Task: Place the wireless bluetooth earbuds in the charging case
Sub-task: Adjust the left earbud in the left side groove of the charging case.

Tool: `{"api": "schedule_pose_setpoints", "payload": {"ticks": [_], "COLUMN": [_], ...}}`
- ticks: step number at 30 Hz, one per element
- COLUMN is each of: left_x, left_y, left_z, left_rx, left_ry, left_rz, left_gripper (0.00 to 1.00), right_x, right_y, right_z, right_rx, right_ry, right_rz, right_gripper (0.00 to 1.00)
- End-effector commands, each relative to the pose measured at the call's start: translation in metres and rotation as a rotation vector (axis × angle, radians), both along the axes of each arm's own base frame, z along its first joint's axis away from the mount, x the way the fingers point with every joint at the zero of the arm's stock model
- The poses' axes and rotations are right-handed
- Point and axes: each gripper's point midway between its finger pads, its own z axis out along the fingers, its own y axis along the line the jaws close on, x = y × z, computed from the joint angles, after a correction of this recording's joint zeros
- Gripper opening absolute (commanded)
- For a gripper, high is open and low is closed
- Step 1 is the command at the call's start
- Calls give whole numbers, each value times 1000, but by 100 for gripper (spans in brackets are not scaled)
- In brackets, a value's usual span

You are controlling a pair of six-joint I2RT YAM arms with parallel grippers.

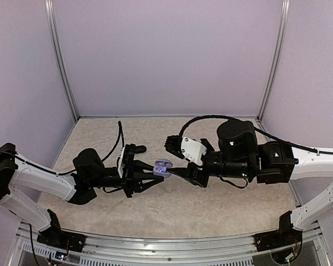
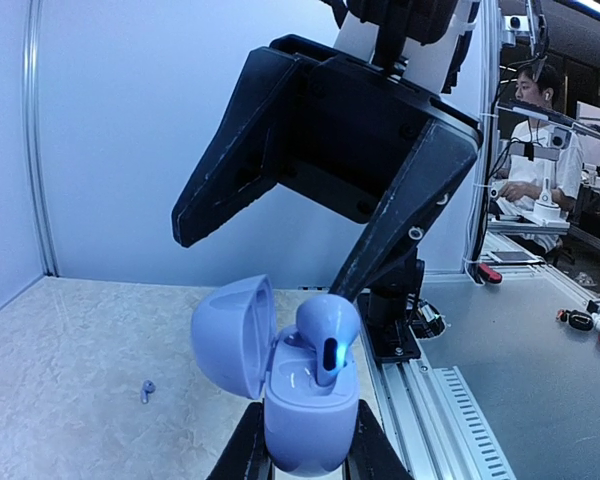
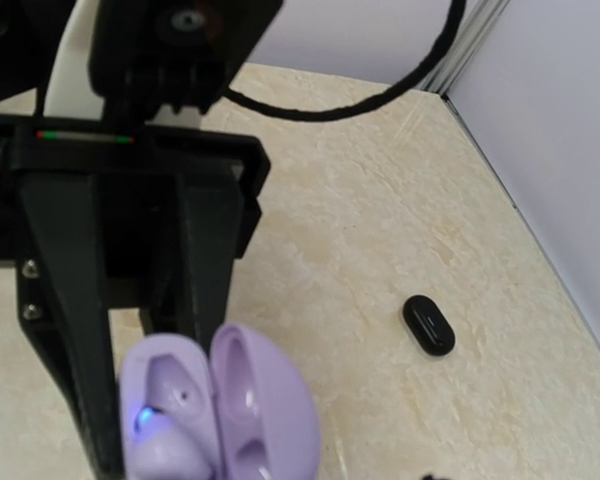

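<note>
My left gripper (image 2: pixel 305 445) is shut on the base of a lavender charging case (image 2: pixel 310 420), holding it upright above the table with its lid open. A lavender earbud (image 2: pixel 327 335) stands in the case, stem down in one slot, with a blue light on. My right gripper (image 2: pixel 265 262) hangs over the case with its jaws about half open. One of its fingertips (image 2: pixel 352 285) is just behind the earbud. In the top view both grippers meet at the case (image 1: pixel 162 165) near the table's middle. A second lavender earbud (image 2: pixel 147 390) lies on the table.
A closed black oval case (image 3: pixel 427 325) lies on the beige table (image 3: pixel 380 200), apart from the grippers. Pale walls enclose the table on three sides. A metal rail (image 2: pixel 430 400) runs along the near edge.
</note>
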Motion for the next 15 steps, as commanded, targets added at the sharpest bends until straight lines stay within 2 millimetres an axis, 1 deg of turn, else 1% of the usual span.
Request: {"api": "schedule_pose_setpoints", "payload": {"ticks": [1,15], "left_x": [-2,-5], "left_y": [-4,-8], "left_z": [9,3], "left_rx": [-25,-1], "left_ry": [-35,-49], "left_rz": [-15,-21], "left_gripper": [0,0], "right_x": [5,13], "right_y": [5,12], "right_z": [10,8], "right_rx": [15,-9], "right_ry": [-11,-40], "right_rz": [3,-18], "right_gripper": [52,52]}}
